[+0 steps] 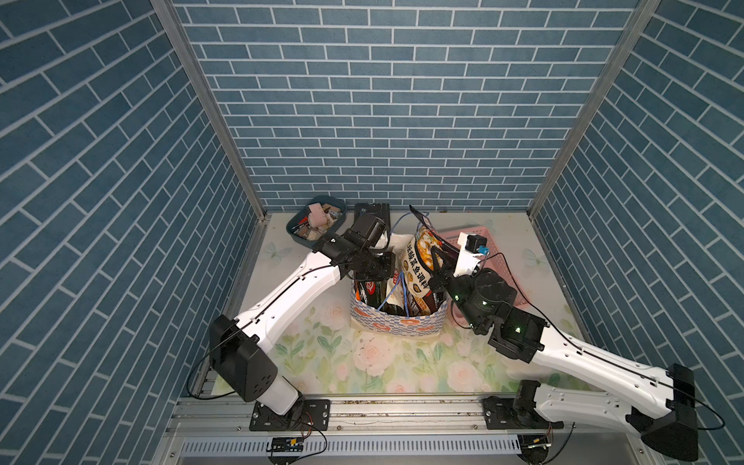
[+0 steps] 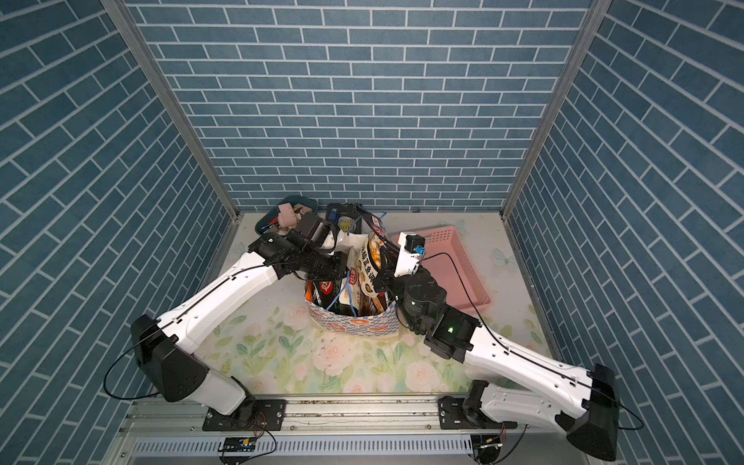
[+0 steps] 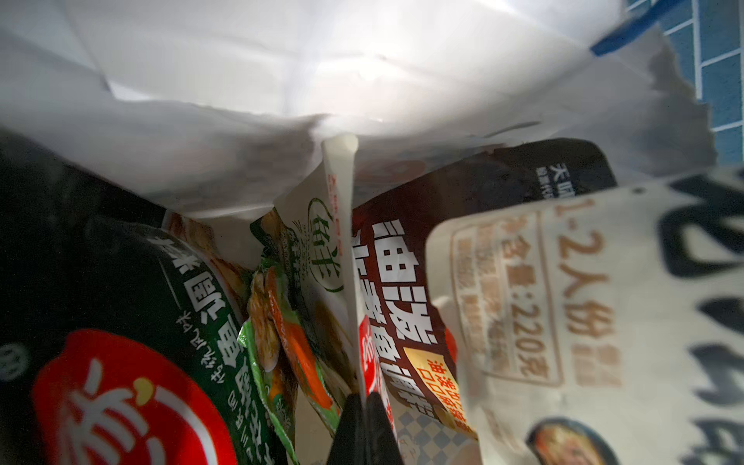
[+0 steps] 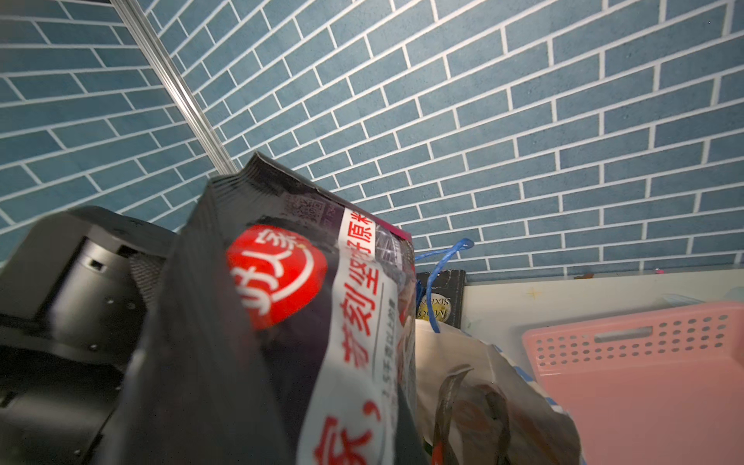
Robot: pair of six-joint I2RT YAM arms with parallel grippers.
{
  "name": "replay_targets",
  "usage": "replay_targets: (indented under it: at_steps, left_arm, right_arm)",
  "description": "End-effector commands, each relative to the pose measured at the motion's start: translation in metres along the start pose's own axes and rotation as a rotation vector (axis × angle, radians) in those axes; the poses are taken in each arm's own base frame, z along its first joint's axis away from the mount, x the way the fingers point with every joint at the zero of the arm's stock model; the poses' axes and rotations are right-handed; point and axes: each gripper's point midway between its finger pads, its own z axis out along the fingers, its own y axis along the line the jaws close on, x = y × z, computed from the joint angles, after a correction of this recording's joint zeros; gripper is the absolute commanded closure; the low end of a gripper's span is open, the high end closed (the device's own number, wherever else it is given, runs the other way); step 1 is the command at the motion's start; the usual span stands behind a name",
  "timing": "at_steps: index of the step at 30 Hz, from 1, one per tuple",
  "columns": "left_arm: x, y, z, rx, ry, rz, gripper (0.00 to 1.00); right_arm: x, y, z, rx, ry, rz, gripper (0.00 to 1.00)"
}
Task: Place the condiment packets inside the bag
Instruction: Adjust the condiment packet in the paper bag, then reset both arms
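The white bag (image 1: 396, 324) with a blue checkered band stands mid-table in both top views, with several condiment packets (image 1: 372, 292) upright inside it. My left gripper (image 3: 364, 406) reaches in at the bag's left rim (image 1: 387, 269). It is shut on the thin edge of a pale green-yellow packet (image 3: 322, 241). A black and green packet (image 3: 133, 290) and a dark brown one (image 3: 402, 282) stand beside it. My right gripper (image 1: 435, 267) is at the bag's right side, shut on a tall black-and-pale packet (image 1: 420, 251) (image 4: 290, 290) that sticks up above the rim.
A dark blue tub (image 1: 316, 219) of oddments and a black book (image 1: 372, 211) sit behind the bag by the back wall. A pink perforated basket (image 1: 501, 251) (image 4: 644, 374) lies right of the bag, partly under my right arm. Blue cord handles (image 4: 437, 269) hang loose.
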Motion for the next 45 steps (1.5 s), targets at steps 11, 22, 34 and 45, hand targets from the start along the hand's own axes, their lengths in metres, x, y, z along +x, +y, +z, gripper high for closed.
replay_targets:
  at_steps: [11, 22, 34, 45]
  left_arm:
    - [-0.005, 0.003, -0.001, 0.000, -0.012, 0.015, 1.00]
    - [-0.007, -0.002, 0.003, 0.022, -0.007, 0.018, 1.00]
    - [-0.068, -0.052, -0.119, 0.133, -0.494, 0.262, 0.12]
    - [-0.101, 0.158, -0.233, -0.662, -1.083, 0.068, 0.00]
  right_arm:
    - [0.010, 0.014, 0.011, 0.120, 0.011, -0.125, 0.61]
    - [-0.018, 0.016, -0.012, 0.007, 0.024, -0.172, 0.40]
    - [-0.084, -0.053, -0.010, 0.053, 0.037, -0.184, 0.19]
    - [-0.102, -0.238, -0.003, 0.298, 0.060, -0.158, 0.00]
